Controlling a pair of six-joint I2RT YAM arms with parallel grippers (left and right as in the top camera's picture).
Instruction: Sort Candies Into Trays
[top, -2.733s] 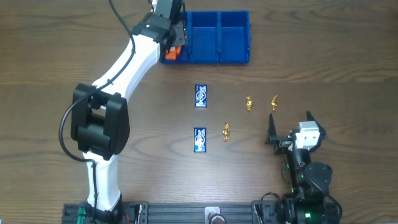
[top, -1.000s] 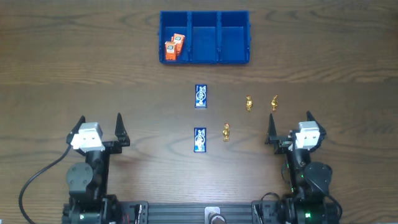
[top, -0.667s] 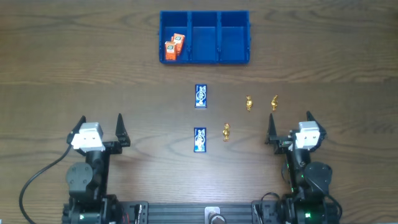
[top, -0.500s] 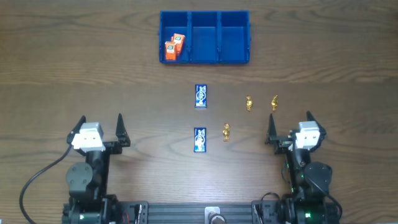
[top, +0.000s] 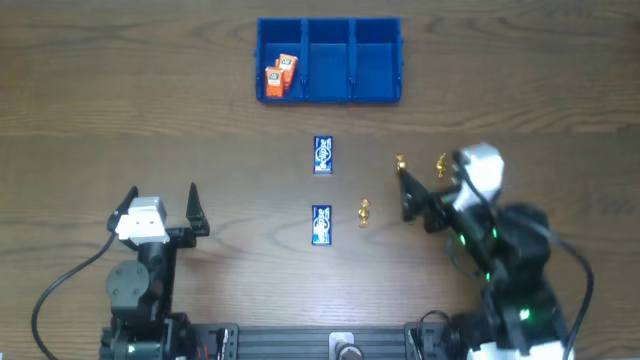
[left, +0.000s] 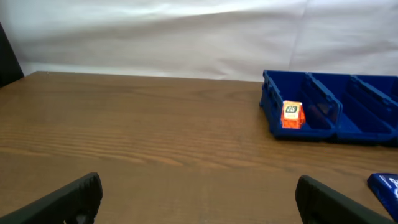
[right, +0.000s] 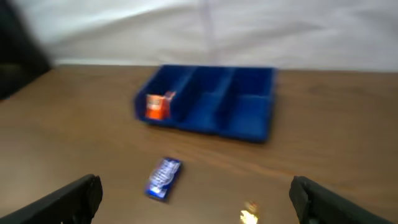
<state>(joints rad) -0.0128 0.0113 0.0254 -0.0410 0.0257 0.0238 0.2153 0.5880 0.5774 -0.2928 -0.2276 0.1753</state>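
Progress: early, judged at about a third. One kind is binned, two kinds are left.

Done: the orange candies (top: 280, 72) (at least 2, exact count unclear) sit in the blue tray (top: 330, 21), well ahead of both claws. They are in the end compt. on the left arm's side. The mid and right-side compts. show nothing inside. In the right wrist view the tray (right: 261, 106) has one orange piece (right: 157, 106) showing in that same end compt.

Left to do: 2 blue candies (top: 322, 155) and 3 gold candies (top: 365, 211) lie loose on the table (top: 520, 110), all short of the tray.

Right claw (top: 420, 195): fingers spread wide, holding nothing, raised over the table. A gold piece (right: 249, 214) lies just ahead of it, approx. between the finger lines. One blue piece (right: 163, 177) is a bit farther on, toward its left finger.

Left claw (top: 162, 190): also wide and holding nothing, back near its base. In its wrist view the tray (left: 273, 112) lies far ahead toward its right finger, and a blue piece (left: 385, 185) is nearer on that same side.

Likely next pick, as a guess: gold by the right claw, since it's closest.
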